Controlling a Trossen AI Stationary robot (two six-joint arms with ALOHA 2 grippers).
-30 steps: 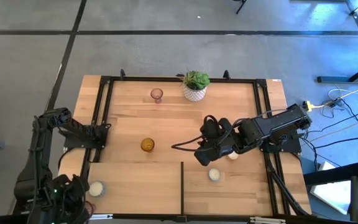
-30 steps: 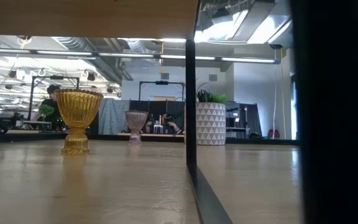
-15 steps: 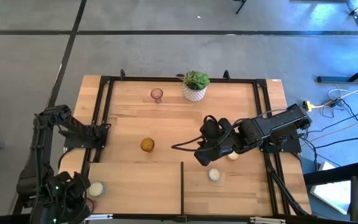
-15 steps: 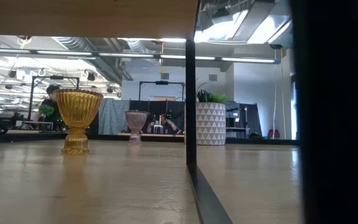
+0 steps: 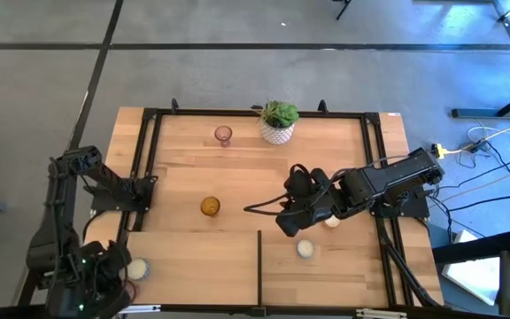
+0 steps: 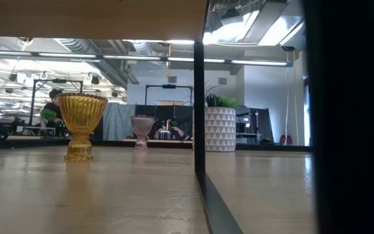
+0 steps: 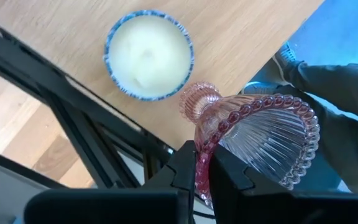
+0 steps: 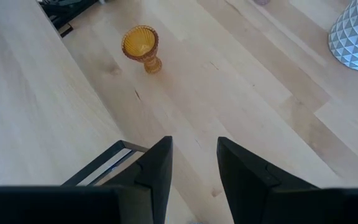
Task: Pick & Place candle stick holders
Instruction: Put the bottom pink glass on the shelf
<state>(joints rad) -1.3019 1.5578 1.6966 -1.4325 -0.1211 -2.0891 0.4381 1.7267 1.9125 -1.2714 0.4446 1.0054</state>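
My left gripper (image 5: 120, 285) is at the table's near left corner, shut on a pinkish-purple glass holder (image 7: 272, 143). A white holder with a blue rim (image 7: 149, 53) stands on its base beside it (image 5: 136, 268). My right gripper (image 5: 289, 223) is open and empty above the table's middle (image 8: 194, 168). Two white holders (image 5: 305, 249) (image 5: 332, 221) stand near it. An amber holder (image 5: 209, 206) stands on its foot left of middle and shows in the right wrist view (image 8: 141, 45). A second pink holder (image 5: 223, 135) stands at the far side. My left gripper pinches the pink holder's beaded rim (image 7: 202, 163) between its two fingers, one finger inside the bowl and one outside. The holder sits tilted in the hold, its foot (image 7: 197, 102) toward the white holder. In the left wrist view it seems lifted clear of the table.
A white pot with a green plant (image 5: 278, 122) stands at the far edge. A black frame (image 5: 140, 159) runs round the table, and a dark divider (image 5: 259, 266) splits the near wooden panels. In the low view, people show in the room behind.
My left arm has shifted its pose slightly. Its gripper stays at the near left corner, shut on the pink holder. My right arm has kept still.
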